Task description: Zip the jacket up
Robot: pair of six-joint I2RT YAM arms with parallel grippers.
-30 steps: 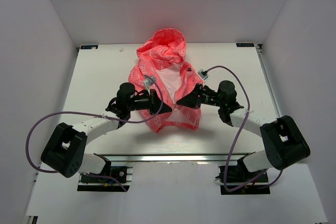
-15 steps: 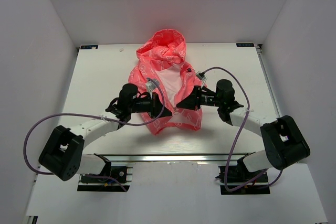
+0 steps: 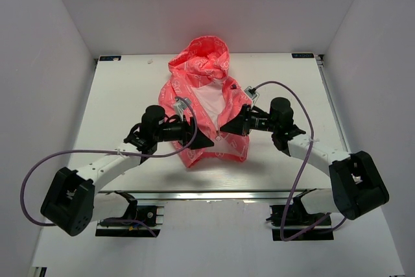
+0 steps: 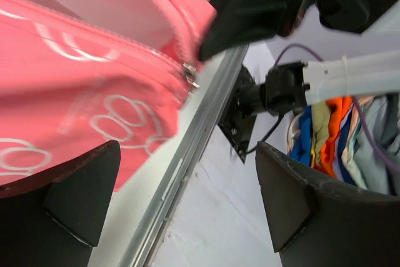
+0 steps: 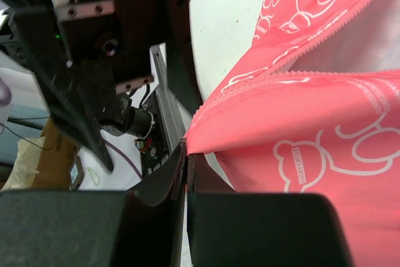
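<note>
Top external view. Shows a small hooded jacket of thin coral-pink fabric with white print [image 3: 206, 95] lying on the white surface [image 3: 130, 89] with its lower front held up off it, hood toward the far wall, hem toward the arm bases, front parted in a V over white lining. Puts the left claw [image 3: 206, 141] low at the left part of the hem and the right claw [image 3: 224, 128] just beside it at the right front panel, tips pointing at each other (near; cannot tell here whether touching).

Left wrist view. Shows the left claw's black fingers [image 4: 75, 204] spread wide and gripping nothing, with pink fabric above one finger but not pinched. Catches a small metal zipper slider [image 4: 189, 77] at the lower corner of a front edge, at the foot of the teeth. Places the dark tip of the right claw right at that fabric edge. Takes in an aluminium rail [image 4: 181, 173] along the edge of the surface and, off to the right, a heap of coloured cloth [image 4: 331, 136] (blue, orange, grey).

Right wrist view. Shows the right claw's fingers pressed together, pinching the jacket's hem corner where a row of zipper teeth ends, the other row slanting away above it.
</note>
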